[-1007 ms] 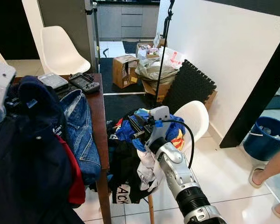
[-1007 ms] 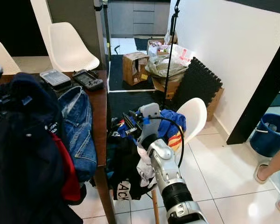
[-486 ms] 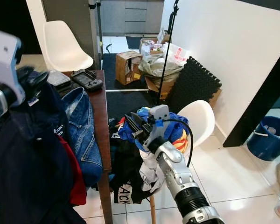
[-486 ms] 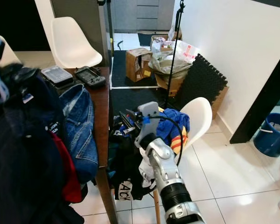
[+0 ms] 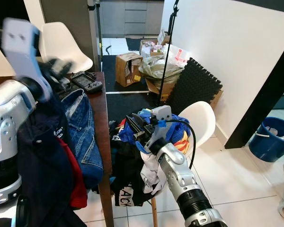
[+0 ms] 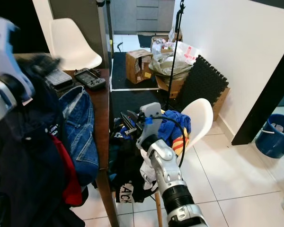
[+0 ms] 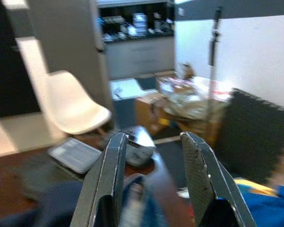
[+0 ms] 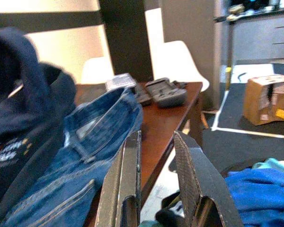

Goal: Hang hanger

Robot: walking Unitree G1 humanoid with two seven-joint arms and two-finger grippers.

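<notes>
Left gripper (image 7: 154,175) fingers spread, empty, raised over the dark navy garment (image 5: 42,156) heaped on the brown tabletop (image 5: 95,101). Right gripper (image 8: 154,175) fingers spread, empty, above soft clothes piled on a white chair (image 5: 201,120). Hanger cannot be made out. Blue jeans (image 5: 83,132) drape over the tabletop's edge

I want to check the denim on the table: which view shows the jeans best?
The right wrist view: the jeans lie close, with waistband and seams blurred. Both eye views show them smaller, draped over the table edge; the left wrist view gives a blurred scrap.
</notes>
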